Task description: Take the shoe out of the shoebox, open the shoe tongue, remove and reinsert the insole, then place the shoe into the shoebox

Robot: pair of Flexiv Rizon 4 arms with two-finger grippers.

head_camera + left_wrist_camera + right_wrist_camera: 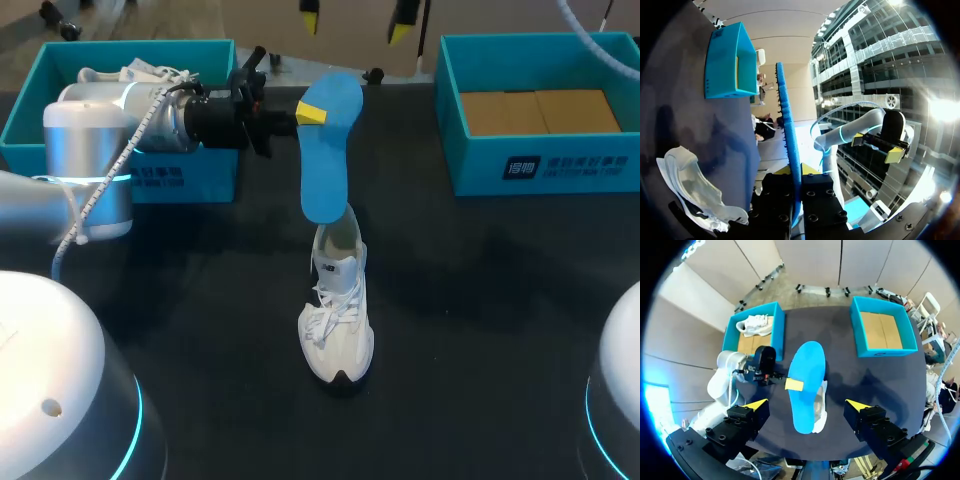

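— What is the surface like?
— A dark table [500, 300]. A teal left shoebox [30, 110] stands at its far left corner, with a second shoe [130, 75], white, lying in it. A teal right shoebox [447, 110] stands at the far right, showing only its brown cardboard floor [535, 110].
— And the shoe?
— The white shoe [337, 320] stands upright on the table near the middle, nearer the robot than both boxes, with its toe toward the robot.
— The hands?
— The left gripper [311, 112] comes in sideways from the left and is clamped on the blue insole [325, 150]. One yellow tip lies on its near face, and the left wrist view shows it edge-on between the fingers. The insole is held about level, well above the table and the shoe. The right gripper [356, 20] hangs high over the table, fingers spread wide, holding nothing.
— Any writing?
— Dark print [570, 168] on each box's front wall and a small dark mark [326, 268] on the shoe's tongue, too small to make out.
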